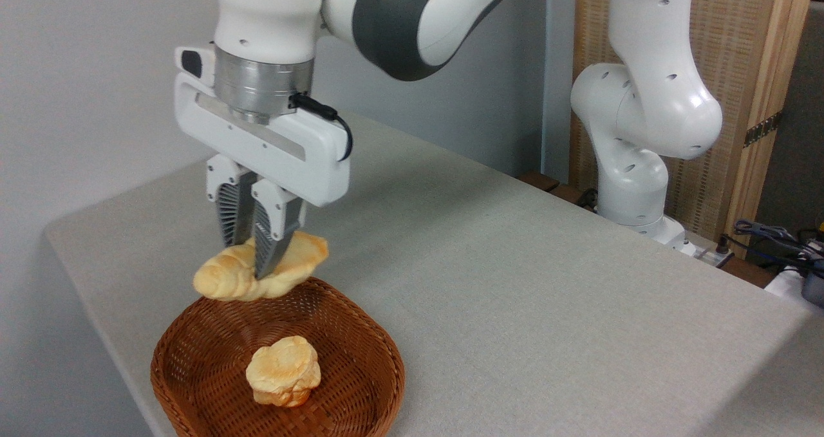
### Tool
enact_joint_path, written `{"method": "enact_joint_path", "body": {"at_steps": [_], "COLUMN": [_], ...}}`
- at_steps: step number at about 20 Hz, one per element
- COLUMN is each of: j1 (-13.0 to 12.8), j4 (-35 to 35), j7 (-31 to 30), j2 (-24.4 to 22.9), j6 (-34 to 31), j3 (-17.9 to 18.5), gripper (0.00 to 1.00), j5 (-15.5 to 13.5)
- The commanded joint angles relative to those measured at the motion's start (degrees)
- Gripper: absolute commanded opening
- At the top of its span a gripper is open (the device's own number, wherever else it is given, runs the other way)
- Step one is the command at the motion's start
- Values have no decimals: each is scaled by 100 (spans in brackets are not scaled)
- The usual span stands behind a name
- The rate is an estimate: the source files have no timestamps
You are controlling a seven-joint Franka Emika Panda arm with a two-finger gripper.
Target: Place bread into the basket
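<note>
The pincer [248, 257] was closed on the bread [293, 263], its two ribbed fingers [267, 234] pinching the loaf across its middle, so that golden ends stuck out to either side of them. The bread hung clear of everything, tilted with its 3 o'clock end a little higher than its 9 o'clock end. It was above the far rim of the basket [360, 334], at roughly 12 o'clock from the basket's centre, and not touching the wicker as far as could be seen.

Inside the basket, near its middle, sat a small round bun [283, 369]; that one was not the object of the task. The basket itself rested near the front corner of the table [515, 282], with bare cloth stretching away toward 3 o'clock.

Judged from this, the pick-up and the carry were done and the task was most of the way through. What remained was to bring the loaf slightly toward 6 o'clock, over the open bowl, lower it, and spread the fingers. The bun took up the centre, so the long loaf would likely have to settle beside or partly on it.
</note>
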Motion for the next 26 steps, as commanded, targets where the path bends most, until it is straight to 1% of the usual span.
{"method": "enact_joint_path", "body": {"at_steps": [1, 5, 9, 11, 12, 14, 15, 16, 17, 18, 20, 22, 25, 26], "j1": [-75, -75, -75, -66, -49, -31, -14, -14, -14, -14, -22, -22, -22, -14], "j4": [102, 119, 242, 304, 348, 445, 436, 436, 436, 445, 462, 480, 638, 673], "j7": [-439, -658, -659, -615, -571, 6, 557, 876, 1297, 1562, 2011, 2013, 2022, 2013], "j2": [170, 152, 152, 118, 83, -189, -417, -541, -672, -717, -726, -726, -674, -630], "j6": [233, 233, 225, 58, -151, -871, -1361, -1723, -2231, -2515, -2850, -2852, -2974, -2975], "j3": [-156, -165, -157, -104, -95, -69, 1, 80, 98, 98, -7, -51, -7, -51], "gripper": [100, 100, 100, 100, 100, 100, 100, 100, 100, 100, 100, 100, 100, 100], "j5": [-51, -86, -95, -69, -51, -25, -25, 1, 236, 500, 1079, 1188, 1197, 1197]}}
